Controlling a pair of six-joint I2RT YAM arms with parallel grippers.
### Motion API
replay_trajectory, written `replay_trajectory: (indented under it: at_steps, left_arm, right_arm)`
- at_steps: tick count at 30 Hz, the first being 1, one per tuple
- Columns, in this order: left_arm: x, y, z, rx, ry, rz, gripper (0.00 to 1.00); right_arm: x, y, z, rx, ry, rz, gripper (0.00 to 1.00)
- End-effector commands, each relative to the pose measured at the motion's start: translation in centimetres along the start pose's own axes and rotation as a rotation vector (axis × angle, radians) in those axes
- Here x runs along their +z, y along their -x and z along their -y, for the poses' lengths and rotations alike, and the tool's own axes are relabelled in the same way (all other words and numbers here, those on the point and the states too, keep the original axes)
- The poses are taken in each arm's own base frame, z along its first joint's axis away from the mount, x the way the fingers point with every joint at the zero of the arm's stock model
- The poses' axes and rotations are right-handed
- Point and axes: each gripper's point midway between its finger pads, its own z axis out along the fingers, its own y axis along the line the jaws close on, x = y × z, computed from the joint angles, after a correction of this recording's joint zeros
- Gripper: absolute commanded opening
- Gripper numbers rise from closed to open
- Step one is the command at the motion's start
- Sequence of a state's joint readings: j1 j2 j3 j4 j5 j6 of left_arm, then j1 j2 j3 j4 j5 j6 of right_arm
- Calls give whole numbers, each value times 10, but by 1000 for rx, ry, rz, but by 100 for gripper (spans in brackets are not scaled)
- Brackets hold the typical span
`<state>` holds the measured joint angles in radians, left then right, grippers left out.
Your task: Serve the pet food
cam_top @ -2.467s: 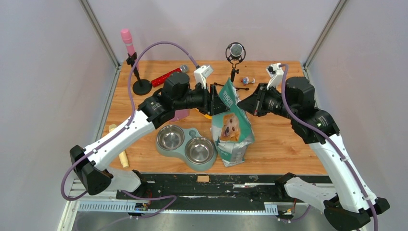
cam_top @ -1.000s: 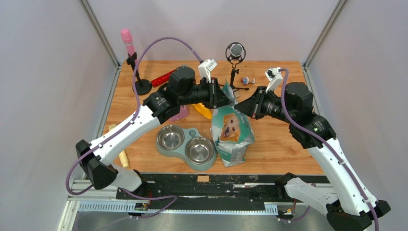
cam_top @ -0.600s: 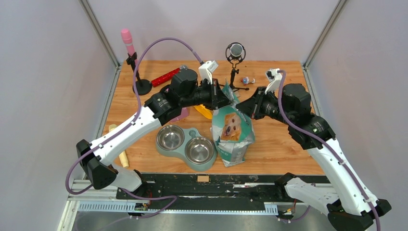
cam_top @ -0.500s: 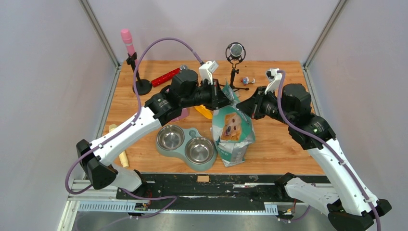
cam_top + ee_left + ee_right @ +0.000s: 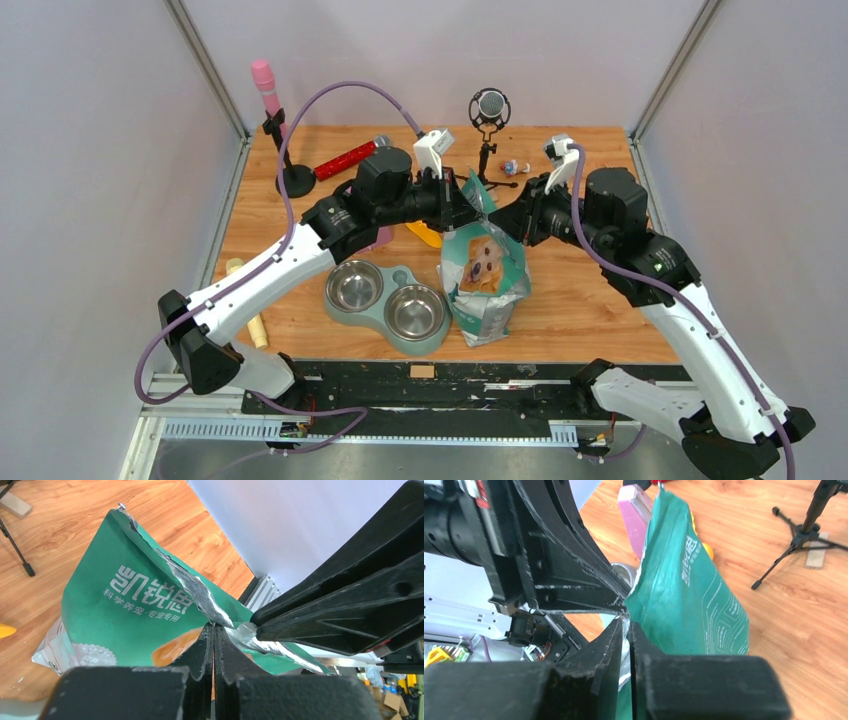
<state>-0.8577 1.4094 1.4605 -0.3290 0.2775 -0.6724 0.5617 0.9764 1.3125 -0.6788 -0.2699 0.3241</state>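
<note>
Pinching the standing bag (image 5: pixel 484 285), left tool (image 5: pixel 213 629) faces right tool (image 5: pixel 626 624).

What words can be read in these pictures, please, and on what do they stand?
"凯锐思": large white print on the bag, left wrist view.
"科学养宠": start of the small line beneath it; the rest is unsure.
Bag print in the right wrist view: "凯锐思" again, sideways; in the top view: too blurred or small to read.

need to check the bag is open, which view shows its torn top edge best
The left wrist view: the torn top edge of the bag runs close up, silver lining showing, pinched in the left gripper. The right wrist view sees it edge-on; the top view shows it small and far off.
</note>
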Motion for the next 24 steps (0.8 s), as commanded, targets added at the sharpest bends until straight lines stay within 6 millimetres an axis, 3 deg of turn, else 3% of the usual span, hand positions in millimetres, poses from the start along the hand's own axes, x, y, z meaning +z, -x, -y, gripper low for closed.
replay_trajectory:
  at_steps: [1,4,12,16,21,24]
  left_arm:
    - [-9,3,14,12,-60,13,0]
    - [-13,9,20,22,-79,37,0]
    - [-15,14,25,32,-95,48,0]
    - [-16,17,24,37,-80,60,0]
    - [-17,17,23,44,-69,59,0]
    - [-18,16,21,49,-61,54,0]
  right_arm:
    - [-4,27,-4,-50,-41,67,18]
    - [-3,26,-5,-44,-49,55,25]
    - [4,11,1,-47,-110,-38,31]
    - [7,1,-1,-49,-118,-95,30]
    - [6,-7,18,-49,-241,-126,24]
    - [3,-5,27,-40,-299,-107,12]
